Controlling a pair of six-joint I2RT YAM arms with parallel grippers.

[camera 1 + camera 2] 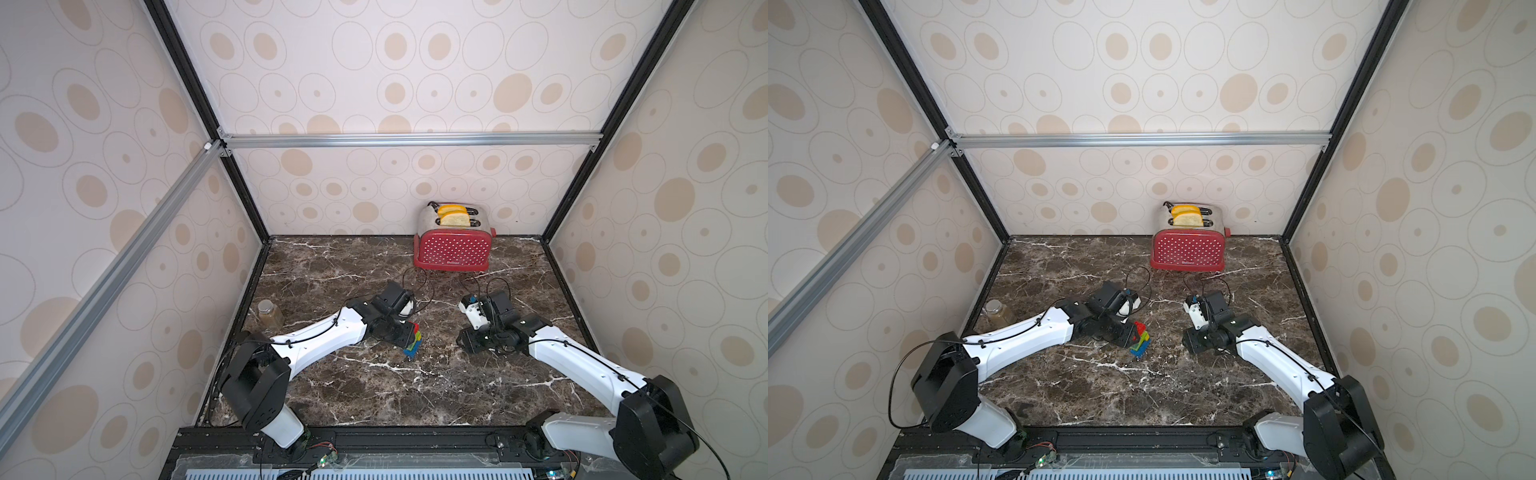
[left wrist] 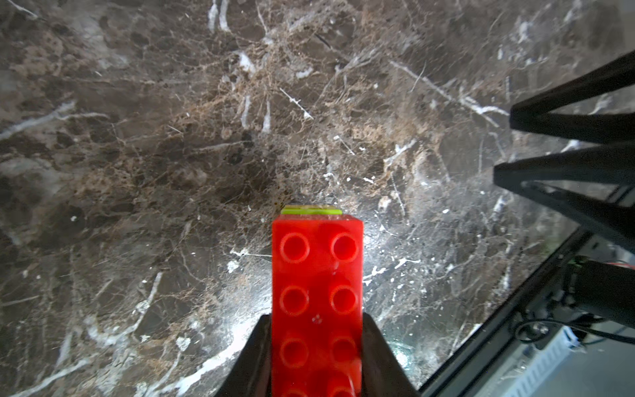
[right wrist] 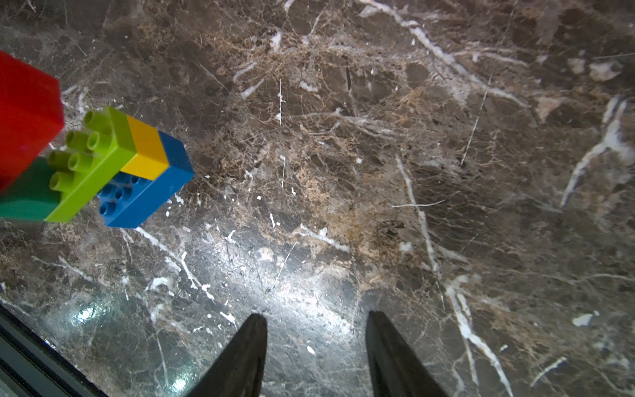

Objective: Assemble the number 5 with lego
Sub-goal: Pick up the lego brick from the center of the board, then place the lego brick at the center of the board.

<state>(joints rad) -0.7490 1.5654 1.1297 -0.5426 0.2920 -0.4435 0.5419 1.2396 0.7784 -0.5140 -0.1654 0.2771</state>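
Note:
The lego is one joined stack near the middle of the marble table, held tilted. The rows run red, dark green, lime, yellow, blue, in the stepped shape of the number 5. My left gripper is shut on the long red brick, a finger pressed to each long side. A lime edge peeks past the red end. My right gripper stands open over bare marble, to the right of the stack and apart from it.
A red dotted toaster with two bread slices stands at the back wall. A small jar sits by the left wall. Thin black cables loop between the wrists and the toaster. A black rail runs along the front edge.

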